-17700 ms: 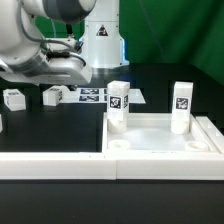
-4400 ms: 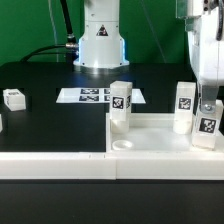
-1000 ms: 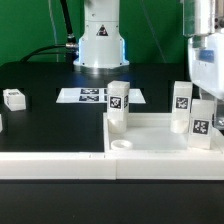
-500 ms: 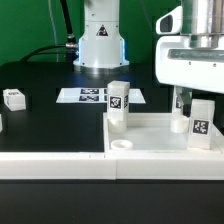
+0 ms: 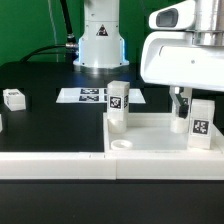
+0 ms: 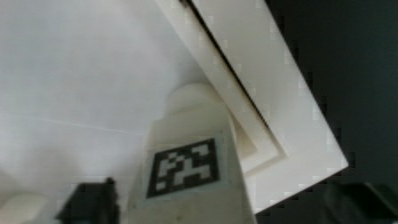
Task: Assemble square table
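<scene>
Table top (image 5: 160, 135) sits by the front rail. Gripper (image 5: 181, 103) hangs over its right side, jaws spread around the front right leg; can't tell if they touch it. Rear leg beside it and left leg (image 5: 118, 106) stand upright in corner sockets, presumably seated. Spare leg (image 5: 13, 98) lies far left.

Gripper (image 5: 183, 103) body hides most of the far-right leg (image 5: 178, 110); jaw gap is wide. Wrist view blurred, both dark fingers (image 6: 89, 203) cut off at the edge.
</scene>
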`<state>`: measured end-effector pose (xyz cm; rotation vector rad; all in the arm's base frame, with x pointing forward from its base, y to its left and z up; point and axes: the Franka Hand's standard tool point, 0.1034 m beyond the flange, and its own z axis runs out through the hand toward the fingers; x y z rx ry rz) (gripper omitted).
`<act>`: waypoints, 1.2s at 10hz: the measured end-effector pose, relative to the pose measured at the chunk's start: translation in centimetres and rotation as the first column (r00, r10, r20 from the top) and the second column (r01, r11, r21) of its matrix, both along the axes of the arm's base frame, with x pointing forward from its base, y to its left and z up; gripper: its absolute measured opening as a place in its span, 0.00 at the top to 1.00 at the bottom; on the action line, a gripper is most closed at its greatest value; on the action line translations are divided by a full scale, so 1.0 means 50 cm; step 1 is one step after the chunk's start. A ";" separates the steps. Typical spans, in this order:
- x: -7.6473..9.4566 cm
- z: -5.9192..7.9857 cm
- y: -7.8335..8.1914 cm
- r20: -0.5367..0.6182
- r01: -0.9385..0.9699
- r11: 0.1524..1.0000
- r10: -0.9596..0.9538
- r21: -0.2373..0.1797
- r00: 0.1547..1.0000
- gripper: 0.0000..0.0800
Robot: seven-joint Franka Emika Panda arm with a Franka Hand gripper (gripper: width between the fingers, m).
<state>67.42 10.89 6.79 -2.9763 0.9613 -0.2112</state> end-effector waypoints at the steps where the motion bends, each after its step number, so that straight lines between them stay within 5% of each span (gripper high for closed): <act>1: 0.000 0.000 -0.001 0.000 -0.001 1.000 0.001 -0.001 1.000 0.48; 2: 0.000 0.000 0.000 0.001 0.041 0.999 -0.041 0.006 0.999 0.48; 3: 0.000 0.000 0.000 0.003 0.106 0.994 -0.106 0.015 0.994 0.64; 6: 0.000 0.000 -0.001 0.004 0.321 0.946 -0.321 0.046 0.947 0.64; 8: 0.000 -0.002 -0.001 -0.007 0.585 0.806 -0.587 0.087 0.809 0.64; 11: 0.004 -0.005 0.003 -0.091 0.878 0.438 -0.883 0.194 0.461 0.64; 12: 0.003 -0.005 0.002 -0.099 0.890 0.408 -0.896 0.204 0.433 0.64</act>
